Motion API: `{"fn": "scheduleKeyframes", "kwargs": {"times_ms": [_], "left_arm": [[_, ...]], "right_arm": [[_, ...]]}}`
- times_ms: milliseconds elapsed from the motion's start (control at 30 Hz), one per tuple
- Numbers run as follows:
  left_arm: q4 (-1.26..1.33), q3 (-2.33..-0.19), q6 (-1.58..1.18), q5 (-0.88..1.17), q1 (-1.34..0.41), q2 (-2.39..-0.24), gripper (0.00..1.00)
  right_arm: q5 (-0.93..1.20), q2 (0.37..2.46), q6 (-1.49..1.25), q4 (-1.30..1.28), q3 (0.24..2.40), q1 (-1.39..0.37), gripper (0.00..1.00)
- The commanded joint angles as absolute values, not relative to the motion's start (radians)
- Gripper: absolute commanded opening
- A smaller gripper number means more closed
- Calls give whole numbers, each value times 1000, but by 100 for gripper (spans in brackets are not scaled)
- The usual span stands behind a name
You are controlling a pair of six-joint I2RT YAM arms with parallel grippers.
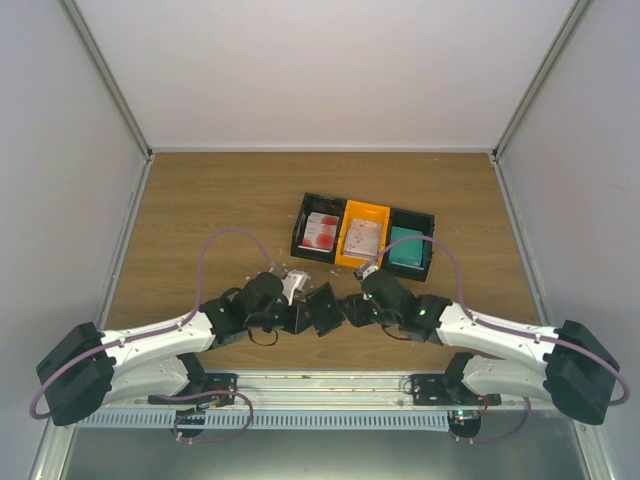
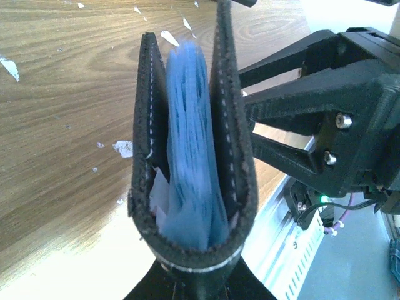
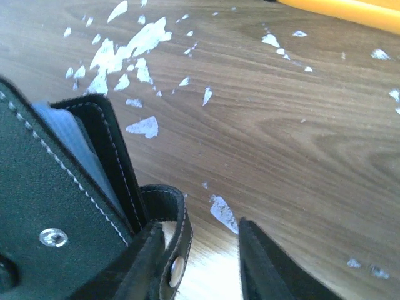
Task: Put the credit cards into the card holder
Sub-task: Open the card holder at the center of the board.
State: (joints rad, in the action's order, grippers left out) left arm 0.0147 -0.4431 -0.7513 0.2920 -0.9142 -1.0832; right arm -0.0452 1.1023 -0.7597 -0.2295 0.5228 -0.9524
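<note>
The black card holder (image 1: 323,308) is held between both arms near the table's front middle. In the left wrist view the card holder (image 2: 190,144) stands edge-on and partly spread, showing blue inner sleeves and a pale card edge (image 2: 157,195) tucked low on its left. My left gripper (image 2: 190,278) is shut on its spine. In the right wrist view the card holder (image 3: 56,194) fills the left side. Its snap strap (image 3: 178,250) lies against the left finger of my open right gripper (image 3: 200,262). Red-and-white cards (image 1: 322,231), pale cards (image 1: 362,237) and teal cards (image 1: 405,250) lie in the bins.
Three open bins stand in a row behind the arms: a black one (image 1: 299,236), an orange one (image 1: 368,207), a black one (image 1: 413,214). White scraps (image 3: 134,47) litter the wood. The right arm's gripper body (image 2: 337,125) is close beside the holder. A metal rail (image 2: 281,250) runs along the near edge.
</note>
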Motion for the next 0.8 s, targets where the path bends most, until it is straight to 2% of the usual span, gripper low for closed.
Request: {"fn": "scheduleKeyframes", "kwargs": {"times_ms": [0,133,167,200,267,367,467,633,767], "left_arm": [[51,-473,-731,323,-907,-1065,0],[52,-469,-737,321,-906,-1067,0],[49,-468,-741,318,-904,-1070,1],[41,-469,-747,313,-903,-1073,4],[25,-466,-756,300,-901,-1084,14],[15,-453,-773,282,-899,-1105,38],[9,-437,-795,251,-896,-1132,55],[-4,-425,-813,203,-893,-1158,68],[-65,-429,-820,135,-891,-1111,72]], "right_arm": [[-3,1132,-751,-175,505,-942,29],[18,1139,-744,-152,496,-940,9],[20,1136,-744,-149,494,-940,3],[29,1132,-742,-152,493,-939,1],[43,1124,-737,-184,492,-935,0],[56,1120,-746,-265,497,-924,1],[84,1115,-760,-313,496,-922,0],[116,1109,-764,-343,502,-922,0],[146,1112,-740,-340,549,-922,0]]}}
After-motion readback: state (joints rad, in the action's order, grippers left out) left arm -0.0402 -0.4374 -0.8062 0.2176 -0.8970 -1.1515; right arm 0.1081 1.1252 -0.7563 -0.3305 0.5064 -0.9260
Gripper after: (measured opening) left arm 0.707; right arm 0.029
